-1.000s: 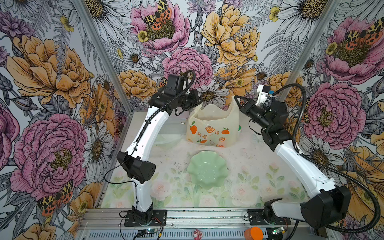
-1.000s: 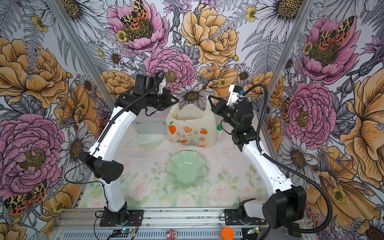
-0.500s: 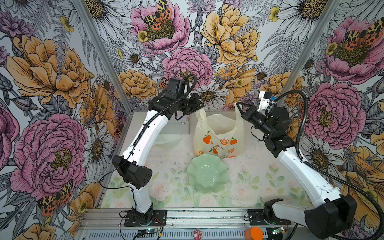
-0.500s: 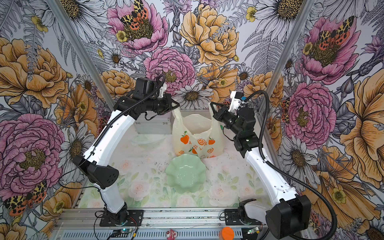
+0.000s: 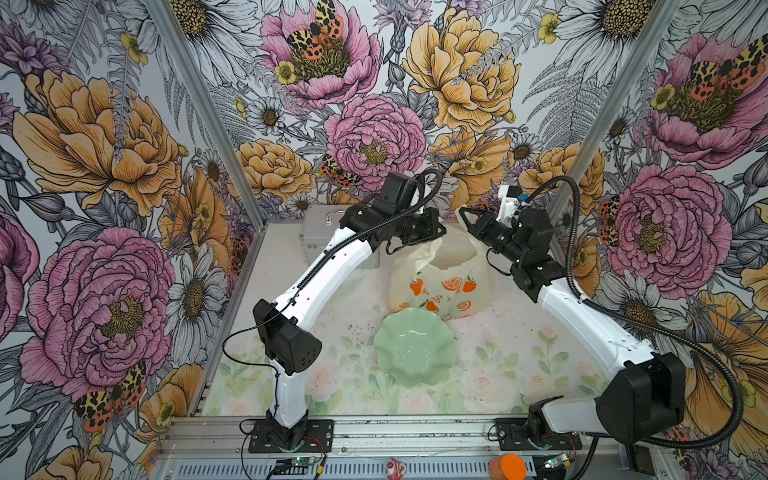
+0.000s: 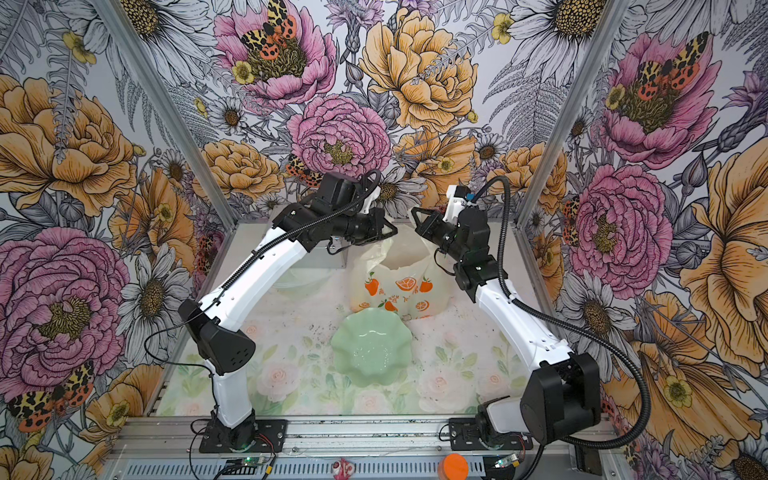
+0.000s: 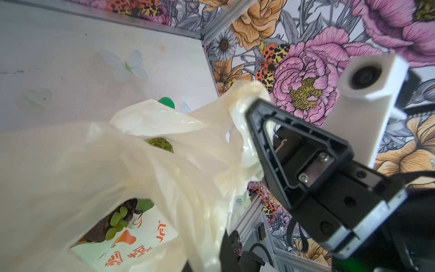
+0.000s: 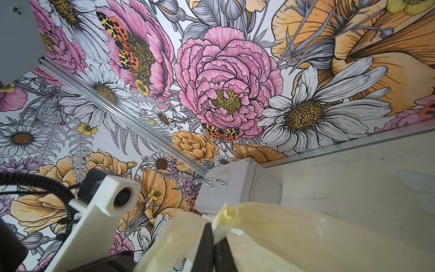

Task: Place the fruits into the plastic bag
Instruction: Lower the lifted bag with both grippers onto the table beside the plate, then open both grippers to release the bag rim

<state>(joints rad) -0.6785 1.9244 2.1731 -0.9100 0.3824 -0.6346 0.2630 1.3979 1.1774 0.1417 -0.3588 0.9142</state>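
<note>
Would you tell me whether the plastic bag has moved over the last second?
Yes: the plastic bag has shifted nearer the green dish, now reaching its far rim.

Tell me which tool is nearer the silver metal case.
Left. The left tool holds the plastic bag on the side toward the silver metal case; the right tool holds the bag's far side.

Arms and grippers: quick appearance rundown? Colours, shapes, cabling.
The left arm and right arm: glossy white link shells, black joint housings. The left gripper and right gripper: black, triangular open frames. Ribbed black cable conduit runs along each arm; boxy white camera housing at each wrist.
</note>
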